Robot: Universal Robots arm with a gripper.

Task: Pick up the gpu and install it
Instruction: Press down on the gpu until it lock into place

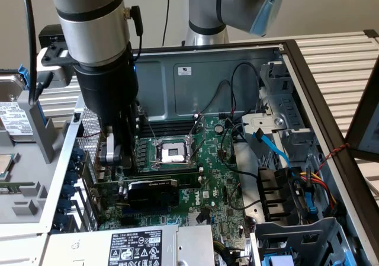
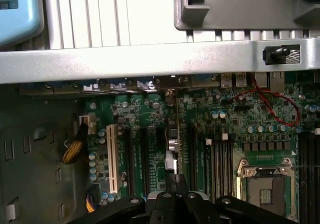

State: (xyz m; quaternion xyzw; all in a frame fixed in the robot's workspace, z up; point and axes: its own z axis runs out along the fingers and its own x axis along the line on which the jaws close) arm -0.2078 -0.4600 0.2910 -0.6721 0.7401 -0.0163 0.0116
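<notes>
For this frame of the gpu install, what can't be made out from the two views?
- Exterior view: whether the gpu is fully seated in its slot; its lower edge is hidden by the card itself.
- Exterior view: the gripper tips and any contact with the gpu, hidden behind the arm.
- Wrist view: the gpu seen edge-on, its faces unreadable.
- Wrist view: the CPU socket, cut off by the frame edge.

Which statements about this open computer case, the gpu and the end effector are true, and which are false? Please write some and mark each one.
1. The gpu lies outside the case. False: it stands on edge on the motherboard, inside the case.
2. The end effector is wide open. False: it is shut, above the gpu's bracket end.
3. The processor socket has no cooler on it. True.
4. A blue cable runs on the exterior view's right. True.
</notes>
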